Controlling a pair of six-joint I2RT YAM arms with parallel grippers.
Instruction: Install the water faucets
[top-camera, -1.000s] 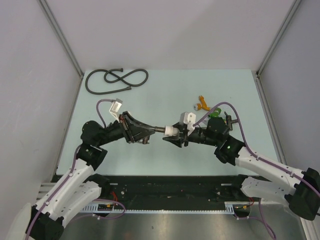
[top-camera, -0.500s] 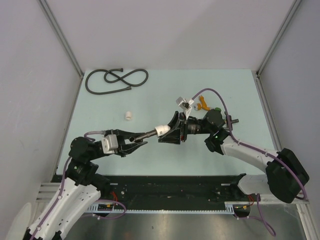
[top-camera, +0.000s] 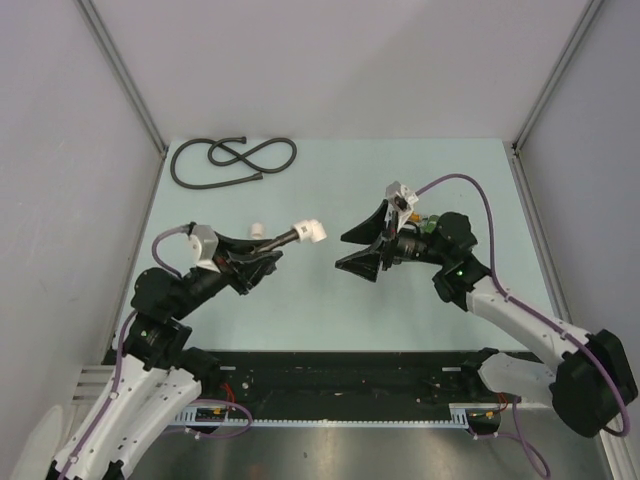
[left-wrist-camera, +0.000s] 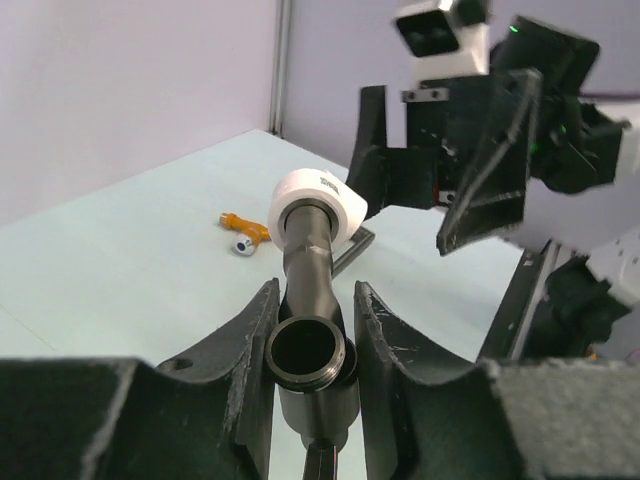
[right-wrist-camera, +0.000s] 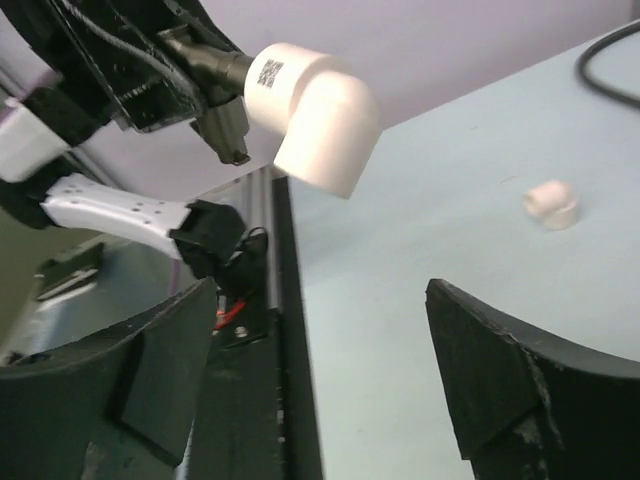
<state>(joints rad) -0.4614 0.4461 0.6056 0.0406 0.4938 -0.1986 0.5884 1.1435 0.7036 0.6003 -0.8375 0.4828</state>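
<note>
**Operator:** What do we read at the left gripper?

**Inspector:** We find its fingers clamped on the dark faucet, one finger on each side of the pipe. The open threaded end faces the wrist camera. The pipe runs away from the fingers and ends in a white elbow fitting, held above the table.

**Operator:** And the right gripper?

**Inspector:** We see its fingers spread wide, holding nothing. It faces the white elbow fitting across a gap and does not touch it.

**Operator:** What do we record around them?

**Inspector:** On the table we note a small white fitting just beside the left gripper and an orange part farther off. A coiled black hose lies near the far left corner.
</note>
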